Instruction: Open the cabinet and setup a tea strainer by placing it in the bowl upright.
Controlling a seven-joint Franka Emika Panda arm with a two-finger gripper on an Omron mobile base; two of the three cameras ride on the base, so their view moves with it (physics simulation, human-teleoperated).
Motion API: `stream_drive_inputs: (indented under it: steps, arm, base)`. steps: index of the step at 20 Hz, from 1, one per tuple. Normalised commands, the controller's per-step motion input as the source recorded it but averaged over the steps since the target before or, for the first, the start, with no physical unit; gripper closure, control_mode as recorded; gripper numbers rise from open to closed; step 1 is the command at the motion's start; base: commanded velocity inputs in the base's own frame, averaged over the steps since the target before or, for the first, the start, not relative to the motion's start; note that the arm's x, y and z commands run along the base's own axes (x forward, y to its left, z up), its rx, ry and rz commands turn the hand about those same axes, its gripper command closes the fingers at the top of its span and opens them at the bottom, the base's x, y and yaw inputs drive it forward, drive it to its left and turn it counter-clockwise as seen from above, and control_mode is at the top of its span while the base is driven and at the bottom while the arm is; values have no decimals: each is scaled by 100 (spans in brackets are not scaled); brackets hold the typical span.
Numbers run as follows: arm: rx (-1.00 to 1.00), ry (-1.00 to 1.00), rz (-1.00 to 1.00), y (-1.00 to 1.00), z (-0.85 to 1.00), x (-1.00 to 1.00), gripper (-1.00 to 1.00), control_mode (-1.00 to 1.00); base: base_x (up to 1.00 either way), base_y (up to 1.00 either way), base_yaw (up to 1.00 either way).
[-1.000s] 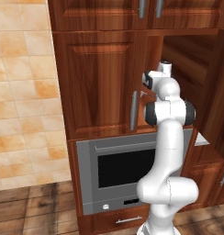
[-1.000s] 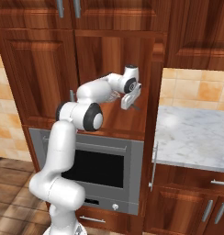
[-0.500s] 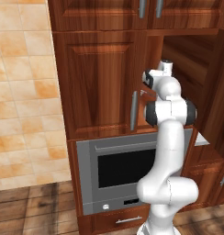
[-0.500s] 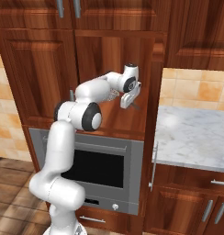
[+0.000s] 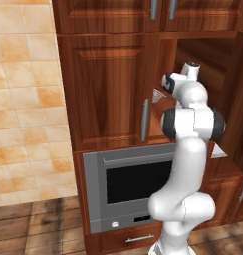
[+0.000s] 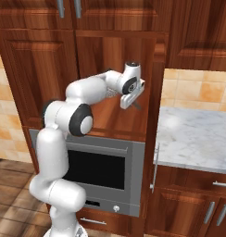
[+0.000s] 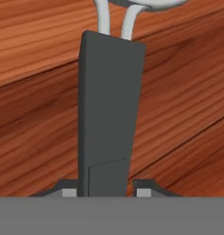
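Observation:
The cabinet point(image 5: 106, 89) keeps its left door shut, with its grey bar handle point(image 5: 145, 119) beside the gap. Its right door is swung open, so the wooden compartment point(image 6: 110, 60) shows. My gripper point(image 5: 163, 88) point(image 6: 128, 101) is inside that opening, shut on the tea strainer point(image 5: 157, 94). Its silver mesh pokes out to the left of the hand. In the hand view the strainer's flat dark handle point(image 7: 111, 105) stands between my fingertips point(image 7: 143, 190), and two silver wires lead off its top. The bowl is out of view.
A grey glass-fronted oven point(image 5: 136, 182) point(image 6: 103, 169) sits below the compartment. A marble counter point(image 6: 198, 139) extends to the right, with drawers beneath it. A tiled wall point(image 5: 24, 99) lies to the left. The open door point(image 5: 240, 99) stands at the right.
The hand has drawn back to the right and slightly upward with the strainer still in its grip. Nothing else has moved.

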Motion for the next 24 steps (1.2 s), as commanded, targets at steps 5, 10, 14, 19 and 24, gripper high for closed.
stream_drive_inputs:
  steps: [5,10,14,19,24]
  arm:
    - [-14,-12,-18,0,28,-75,100,-100]
    - [-10,-9,-9,0,38,-78,100,-100]
    - [-6,-8,-6,0,42,-87,100,-100]
    - [-8,-8,-8,0,47,-92,100,-100]
    - [-11,0,-7,0,58,-74,100,-100]
  base:
    - [0,0,0]
    - [0,0,0]
    - [0,0,0]
    - [0,0,0]
    - [0,0,0]
